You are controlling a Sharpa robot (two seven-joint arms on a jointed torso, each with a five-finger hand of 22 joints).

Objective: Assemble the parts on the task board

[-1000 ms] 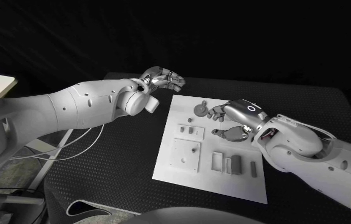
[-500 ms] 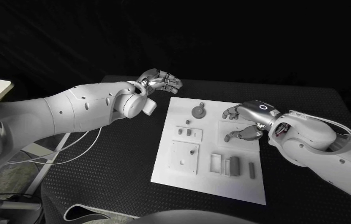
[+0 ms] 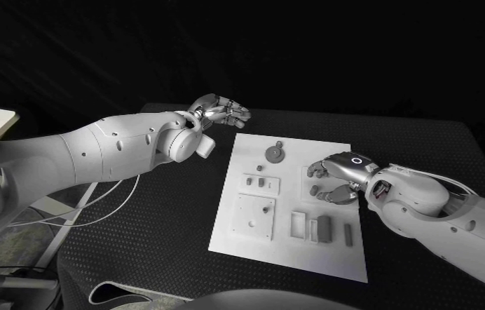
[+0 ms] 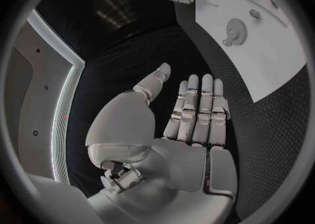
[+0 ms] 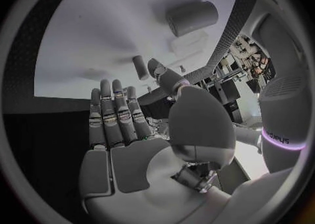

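The task board [image 3: 288, 212] is looking white, the parts [image 3: 324, 228] grey, the table [image 3: 162, 212] black and dotted, both arms white.

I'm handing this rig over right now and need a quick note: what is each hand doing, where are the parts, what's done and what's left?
Left hand: off the board's far left corner, over the black table, fingers spread, holding nothing.
Right hand: over the right side of the task board, fingers loosely apart; nothing visible in it.
Parts: a gear near the far edge, small pieces mid-left, a square plate on the left, rectangular blocks near the right edge.
Done: I cannot tell that any part is seated.
Left: assembling the parts.
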